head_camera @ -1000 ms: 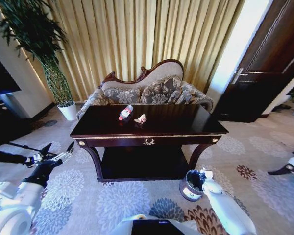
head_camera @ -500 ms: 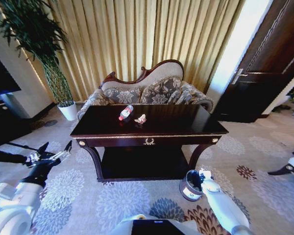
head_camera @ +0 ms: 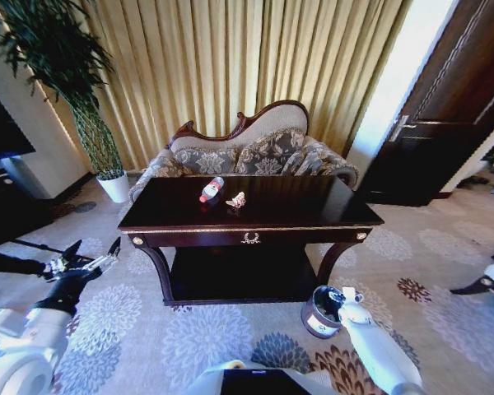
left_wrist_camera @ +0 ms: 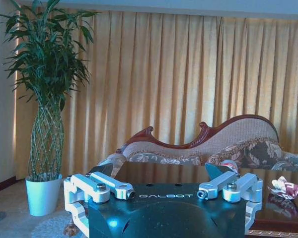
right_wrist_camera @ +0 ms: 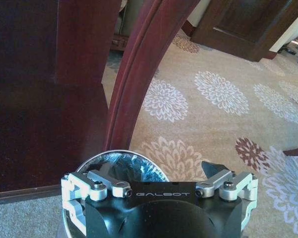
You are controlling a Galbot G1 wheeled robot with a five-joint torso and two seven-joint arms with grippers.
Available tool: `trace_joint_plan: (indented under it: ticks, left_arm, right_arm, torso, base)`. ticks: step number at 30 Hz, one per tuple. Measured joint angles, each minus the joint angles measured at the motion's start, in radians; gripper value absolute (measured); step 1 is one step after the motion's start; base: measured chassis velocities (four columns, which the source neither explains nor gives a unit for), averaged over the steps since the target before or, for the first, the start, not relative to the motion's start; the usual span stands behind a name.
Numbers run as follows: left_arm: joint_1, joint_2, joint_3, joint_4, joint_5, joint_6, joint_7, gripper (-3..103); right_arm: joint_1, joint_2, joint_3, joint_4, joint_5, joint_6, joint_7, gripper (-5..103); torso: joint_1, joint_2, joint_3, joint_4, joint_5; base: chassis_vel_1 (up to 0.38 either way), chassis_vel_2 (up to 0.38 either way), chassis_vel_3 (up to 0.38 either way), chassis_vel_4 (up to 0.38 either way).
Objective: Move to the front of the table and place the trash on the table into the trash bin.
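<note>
The dark table (head_camera: 313, 216) stands right in front of me. On its left half lie a small bottle with a red label (head_camera: 211, 190) and a crumpled paper wad (head_camera: 237, 200). The left wrist view shows the wad (left_wrist_camera: 286, 187) on the glossy top, and the bottle's red label (left_wrist_camera: 230, 166) peeks from behind a finger. The round dark trash bin (head_camera: 318, 316) sits on the carpet by the table's front right leg. My right gripper (head_camera: 336, 299) hangs open just above its rim (right_wrist_camera: 120, 157), holding nothing. My left gripper (head_camera: 95, 248) is open and empty, low at the left.
A patterned sofa (head_camera: 247, 152) stands behind the table before gold curtains. A tall plant in a white pot (head_camera: 114, 186) is at the back left, a dark door (head_camera: 445, 107) at the right, a chair edge (head_camera: 490, 284) at the far right. Open carpet lies in front.
My right arm has shifted slightly beside the bin and my left gripper has barely moved. The table, trash and bin have stayed put.
</note>
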Motion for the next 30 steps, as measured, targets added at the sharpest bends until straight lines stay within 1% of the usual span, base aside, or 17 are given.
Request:
trace_joint_plan:
  ticks: [3, 8, 9, 10, 11, 12, 13, 15, 16, 17, 20, 22, 23, 24, 26, 28, 30]
  left_arm:
    - [0.0, 0.0, -0.001, -0.001, 0.0, 0.0, 0.0, 100]
    - [0.002, 0.005, -0.004, -0.001, -0.002, 0.0, 0.001, 100]
    - [0.003, 0.007, -0.006, -0.001, -0.005, 0.0, 0.001, 100]
    - [0.003, 0.007, -0.007, -0.001, -0.006, 0.0, 0.001, 100]
    - [0.003, 0.007, -0.007, -0.001, -0.006, 0.0, 0.001, 100]
    - [0.002, 0.007, -0.007, 0.0, -0.006, 0.0, 0.001, 100]
    - [0.0, 0.007, -0.007, 0.005, -0.006, 0.002, 0.001, 100]
    - [-0.005, 0.006, -0.004, 0.008, -0.006, 0.004, 0.001, 100]
    - [-0.007, 0.006, -0.003, 0.01, -0.006, 0.005, 0.001, 100]
    - [-0.007, 0.006, -0.003, 0.01, -0.006, 0.005, 0.001, 100]
    - [-0.016, 0.008, -0.003, 0.017, -0.006, 0.009, 0.001, 100]
    - [-0.019, 0.01, -0.002, 0.019, -0.007, 0.011, 0.001, 100]
    - [-0.019, 0.01, -0.002, 0.019, -0.007, 0.011, 0.001, 100]
    - [-0.02, 0.011, -0.002, 0.021, -0.008, 0.012, 0.001, 100]
    - [-0.021, 0.011, -0.002, 0.021, -0.011, 0.016, 0.001, 100]
    - [-0.022, 0.012, -0.002, 0.021, -0.012, 0.019, 0.0, 100]
    - [-0.024, 0.013, -0.002, 0.021, -0.014, 0.024, -0.005, 100]
  right_arm:
    - [-0.004, -0.004, 0.0, 0.005, 0.005, -0.001, 0.0, 100]
    - [-0.045, -0.044, -0.003, 0.102, 0.073, -0.02, 0.0, 100]
    - [-0.075, -0.062, 0.006, 0.179, 0.124, -0.01, 0.0, 100]
    - [-0.095, -0.07, 0.015, 0.228, 0.148, 0.02, 0.0, 100]
    - [-0.095, -0.07, 0.015, 0.228, 0.148, 0.02, 0.0, 100]
    - [-0.113, -0.075, 0.027, 0.269, 0.163, 0.053, -0.002, 100]
    - [-0.152, -0.081, 0.061, 0.354, 0.18, 0.099, -0.018, 100]
    - [-0.215, -0.089, 0.113, 0.5, 0.207, 0.128, -0.055, 100]
    - [-0.242, -0.089, 0.134, 0.559, 0.218, 0.135, -0.066, 100]
    - [-0.242, -0.089, 0.134, 0.559, 0.218, 0.135, -0.066, 100]
    - [-0.353, -0.077, 0.199, 0.766, 0.235, 0.161, -0.103, 100]
    - [-0.41, -0.065, 0.217, 0.873, 0.235, 0.166, -0.109, 100]
    - [-0.41, -0.065, 0.217, 0.873, 0.235, 0.166, -0.109, 100]
    - [-0.448, -0.054, 0.22, 0.955, 0.233, 0.167, -0.11, 100]
    - [-0.483, -0.037, 0.213, 1.051, 0.224, 0.167, -0.11, 100]
    - [-0.489, -0.029, 0.206, 1.082, 0.218, 0.164, -0.11, 100]
    - [-0.491, -0.013, 0.185, 1.156, 0.2, 0.142, -0.102, 100]
  torso:
    - [0.0, 0.0, 0.0, 0.0, 0.0001]
    - [0.0, 0.0, 0.0, -0.0001, 0.0001]
    - [0.0, 0.0, 0.0, -0.0001, 0.0]
    - [0.0, 0.0, 0.0, 0.0, 0.0]
    - [0.0, 0.0, 0.0, 0.0, 0.0]
    - [0.0, 0.0, 0.0, 0.0001, -0.0002]
    - [0.0, 0.0, 0.0, 0.0002, 0.0]
    - [0.0, 0.0, 0.0, -0.0001, -0.0003]
    - [0.0, 0.0, 0.0, 0.0, -0.0005]
    - [0.0, 0.0, 0.0, 0.0, -0.0005]
    - [0.0, 0.0, 0.0, -0.0001, -0.0004]
    - [0.0, 0.0, 0.0, -0.0004, -0.0002]
    - [0.0, 0.0, 0.0, -0.0004, -0.0002]
    - [0.0, 0.0, 0.0, -0.0002, -0.0003]
    - [0.0, 0.0, 0.0, -0.0001, -0.0004]
    - [0.0, 0.0, 0.0, -0.0001, -0.0002]
    - [0.0, 0.0, 0.0, 0.0001, -0.0002]
  base:
    - [0.0, 0.0, 0.0, 0.0]
    - [0.0, 0.0, 0.0, 0.0]
    - [0.0, 0.0, 0.0, 0.0]
    - [0.0, 0.0, 0.0, 0.0]
    - [0.0, 0.0, 0.0, 0.0]
    - [0.0, 0.0, 0.0, 0.0]
    - [0.0, 0.0, 0.0, 0.0]
    - [0.0, 0.0, 0.0, 0.0]
    - [0.0, 0.0, 0.0, 0.0]
    - [0.0, 0.0, 0.0, 0.0]
    - [0.0, 0.0, 0.0, 0.0]
    - [0.0, 0.0, 0.0, 0.0]
    - [0.0, 0.0, 0.0, 0.0]
    - [0.0, 0.0, 0.0, 0.0]
    - [0.0, 0.0, 0.0, 0.0]
    - [0.0, 0.0, 0.0, 0.0]
    - [0.0, 0.0, 0.0, 0.0]
